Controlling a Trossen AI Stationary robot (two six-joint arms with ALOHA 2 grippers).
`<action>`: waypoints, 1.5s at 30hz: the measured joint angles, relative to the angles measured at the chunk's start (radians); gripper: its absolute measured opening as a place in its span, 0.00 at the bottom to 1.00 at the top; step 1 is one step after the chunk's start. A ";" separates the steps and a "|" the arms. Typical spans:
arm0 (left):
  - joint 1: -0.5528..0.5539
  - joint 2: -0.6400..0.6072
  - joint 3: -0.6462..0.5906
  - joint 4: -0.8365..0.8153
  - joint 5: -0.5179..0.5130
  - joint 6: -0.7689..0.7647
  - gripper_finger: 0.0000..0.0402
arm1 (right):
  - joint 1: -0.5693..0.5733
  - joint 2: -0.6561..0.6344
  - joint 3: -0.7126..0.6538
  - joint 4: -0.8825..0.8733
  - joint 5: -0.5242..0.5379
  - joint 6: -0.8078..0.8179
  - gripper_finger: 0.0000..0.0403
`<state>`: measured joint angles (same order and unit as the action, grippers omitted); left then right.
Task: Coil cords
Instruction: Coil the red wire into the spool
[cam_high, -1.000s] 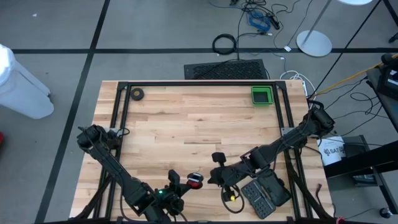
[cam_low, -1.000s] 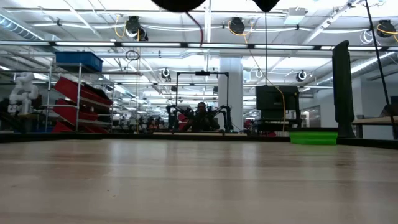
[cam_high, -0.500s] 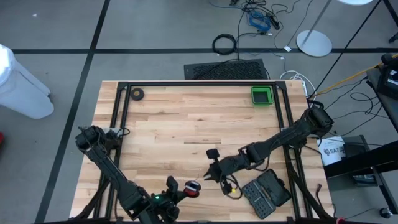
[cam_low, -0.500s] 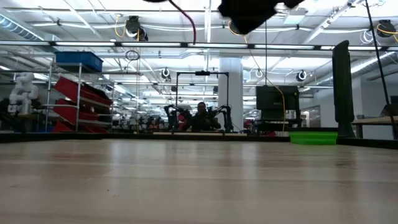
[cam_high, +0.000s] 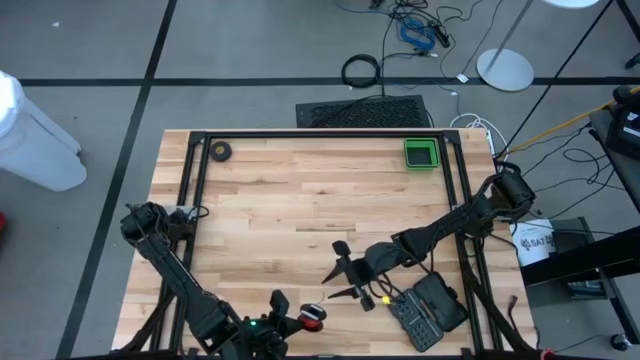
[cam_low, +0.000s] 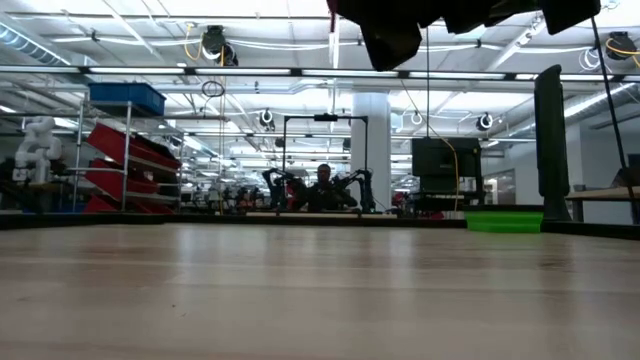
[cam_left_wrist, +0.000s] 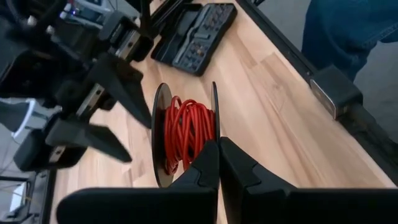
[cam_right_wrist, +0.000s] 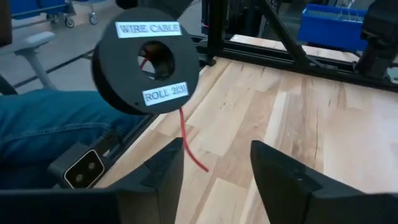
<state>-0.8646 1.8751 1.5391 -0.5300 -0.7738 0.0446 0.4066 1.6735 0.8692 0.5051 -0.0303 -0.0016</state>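
The cords are one thin red cord (cam_left_wrist: 186, 134) wound on a small black reel (cam_right_wrist: 146, 59). The reel is labelled "WIRE CABLE". My left gripper (cam_left_wrist: 217, 144) is shut on it near the table's near edge (cam_high: 297, 322). A loose red end (cam_right_wrist: 188, 142) hangs from the reel. It reaches down toward the gap of my right gripper (cam_right_wrist: 214, 168) and touches neither finger. My right gripper (cam_high: 338, 271) stands open just right of the reel, pointing at it. In the low view only dark gripper parts (cam_low: 392, 30) show at the top. My left gripper pinches the rim of one reel flange (cam_left_wrist: 214, 132) between its two shut fingers. The fingers come slanting down from the table's left near side. The reel is lifted clear of the table with its flanges upright, and the loose cord end hangs slack below it.
A black tool case (cam_high: 427, 311) lies open at the near right, just behind my right gripper. A green bin (cam_high: 421, 153) stands at the far right and a small black roll (cam_high: 220, 151) at the far left. A person in blue trousers (cam_right_wrist: 56, 134) sits at the near edge.
My right gripper has come down and tipped toward level, and it has opened wide in front of the reel. My left gripper has carried the reel a little toward the table's near edge.
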 joint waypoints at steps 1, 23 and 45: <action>0.000 0.000 0.000 0.005 0.001 0.012 0.00 | -0.001 0.000 0.000 0.000 0.001 0.006 0.43; 0.000 0.000 0.000 0.007 0.001 0.021 0.00 | -0.022 0.111 0.091 -0.007 -0.055 0.045 0.45; 0.000 0.000 0.000 0.006 -0.008 0.020 0.00 | -0.039 0.110 0.102 -0.061 -0.160 0.068 0.13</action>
<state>-0.8643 1.8751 1.5391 -0.5243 -0.7815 0.0650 0.3676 1.7840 0.9714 0.4442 -0.1905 0.0668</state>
